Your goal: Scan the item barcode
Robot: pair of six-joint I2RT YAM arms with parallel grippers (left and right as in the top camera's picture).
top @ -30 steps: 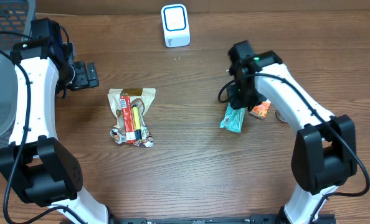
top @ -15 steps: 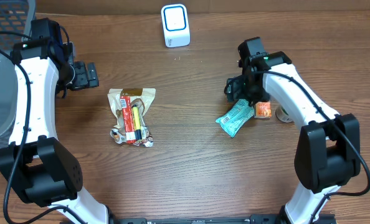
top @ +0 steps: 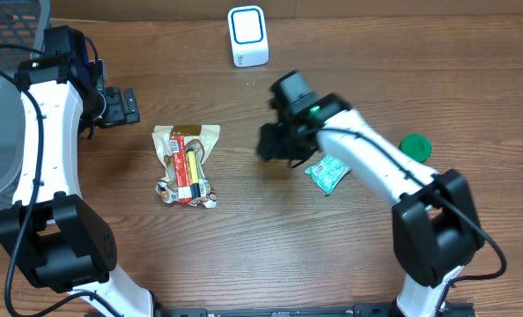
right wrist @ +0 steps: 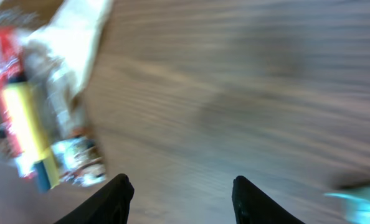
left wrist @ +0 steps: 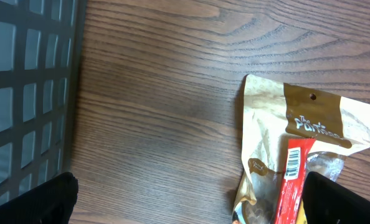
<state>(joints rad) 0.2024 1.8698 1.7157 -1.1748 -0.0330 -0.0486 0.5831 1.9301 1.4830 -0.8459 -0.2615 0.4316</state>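
- Overhead: the white scanner (top: 247,35) stands at the far edge of the desk (top: 270,246).
- A snack bag (top: 187,141) lies left of centre with a red wrapper (top: 180,158) and a yellow bar (top: 193,165) on it.
- A teal packet (top: 327,173) lies right of centre, and a green lid (top: 414,146) sits apart from it, further right.
- The left pincer (top: 129,106) hovers up and to the left of the bag, beside a dark basket (top: 2,97). Its jaws are spread and it holds nothing.
- The right pincer (top: 270,141) is blurred. It hangs between bag and packet, just beside the packet.
- Left wrist: both fingertips show only at the bottom corners, so we see the pincer (left wrist: 185,205) gaping wide over bare wood.
- The bag (left wrist: 309,118) lies to the right, and the red wrapper (left wrist: 291,180) shows a barcode (left wrist: 292,163). The basket (left wrist: 23,93) fills the left edge.
- Right wrist: the picture is smeared. The fingers (right wrist: 113,199) stand apart with only wood between them, so the pincer (right wrist: 182,202) is open and empty.
- The bag's contents (right wrist: 29,118) lie upper left, and a sliver of the packet (right wrist: 359,196) shows at lower right.
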